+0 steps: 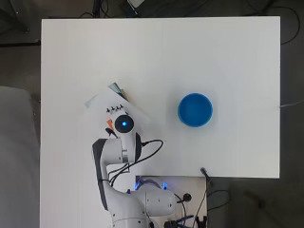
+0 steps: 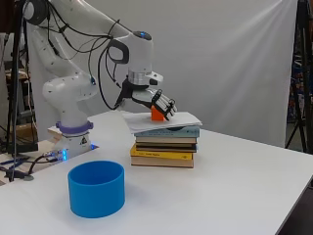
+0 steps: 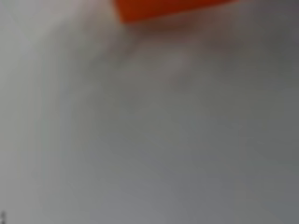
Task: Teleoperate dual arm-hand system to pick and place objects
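An orange block [image 2: 156, 114] rests on the white top book [image 2: 183, 119] of a stack of books [image 2: 164, 149]. My hand [image 2: 161, 102] comes down on the block from above, its black and white fingers curled round it. In the overhead view the arm covers most of this; only a sliver of the orange block [image 1: 109, 123] and the fingers [image 1: 116, 109] show over the white book [image 1: 99, 100]. The wrist view has the orange block [image 3: 163, 7] at its edge against the blurred white book cover [image 3: 140, 140]. A blue bowl [image 1: 181, 110] stands to the right of the stack.
The blue bowl [image 2: 96, 188] sits apart from the books, toward the near side in the side view. Cables and the arm's base [image 1: 152, 199] lie at the table's bottom edge. Bare white table [image 1: 213, 57] stretches beyond the books and bowl.
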Robot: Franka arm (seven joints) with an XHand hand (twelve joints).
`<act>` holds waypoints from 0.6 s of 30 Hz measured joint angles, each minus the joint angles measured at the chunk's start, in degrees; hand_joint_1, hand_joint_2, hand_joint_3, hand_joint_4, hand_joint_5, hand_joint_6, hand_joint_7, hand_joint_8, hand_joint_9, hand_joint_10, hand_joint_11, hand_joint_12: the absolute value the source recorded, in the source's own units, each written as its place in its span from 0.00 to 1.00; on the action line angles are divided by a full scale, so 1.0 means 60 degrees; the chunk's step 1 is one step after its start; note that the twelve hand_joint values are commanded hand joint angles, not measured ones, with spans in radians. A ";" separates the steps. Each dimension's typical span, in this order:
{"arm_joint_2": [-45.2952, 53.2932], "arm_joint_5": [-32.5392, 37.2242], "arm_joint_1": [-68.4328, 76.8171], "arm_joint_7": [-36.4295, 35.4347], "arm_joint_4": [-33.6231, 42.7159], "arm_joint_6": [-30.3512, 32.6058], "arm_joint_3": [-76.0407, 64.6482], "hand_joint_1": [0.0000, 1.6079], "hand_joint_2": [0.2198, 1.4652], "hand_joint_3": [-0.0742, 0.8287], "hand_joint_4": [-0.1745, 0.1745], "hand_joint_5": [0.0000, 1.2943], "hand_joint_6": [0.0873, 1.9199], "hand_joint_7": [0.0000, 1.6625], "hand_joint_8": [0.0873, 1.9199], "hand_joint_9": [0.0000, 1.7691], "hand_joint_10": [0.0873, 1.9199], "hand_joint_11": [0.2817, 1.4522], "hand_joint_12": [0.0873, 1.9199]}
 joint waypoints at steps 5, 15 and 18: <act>0.0749 0.0357 -0.0007 -0.0514 0.0182 -0.0003 -0.0232 0.57 0.82 0.09 0.95 0.56 0.71 0.59 1.00 0.72 0.99 0.63 0.97; 0.0471 0.0073 0.0000 -0.0974 0.1625 -0.0522 -0.0982 0.60 0.86 0.08 0.64 0.49 0.77 0.43 0.94 0.59 0.99 0.41 0.92; 0.0188 -0.0249 -0.0015 -0.0596 0.2096 -0.1111 -0.1163 0.71 0.86 0.08 0.08 0.41 0.74 0.47 0.80 0.49 0.81 0.26 0.67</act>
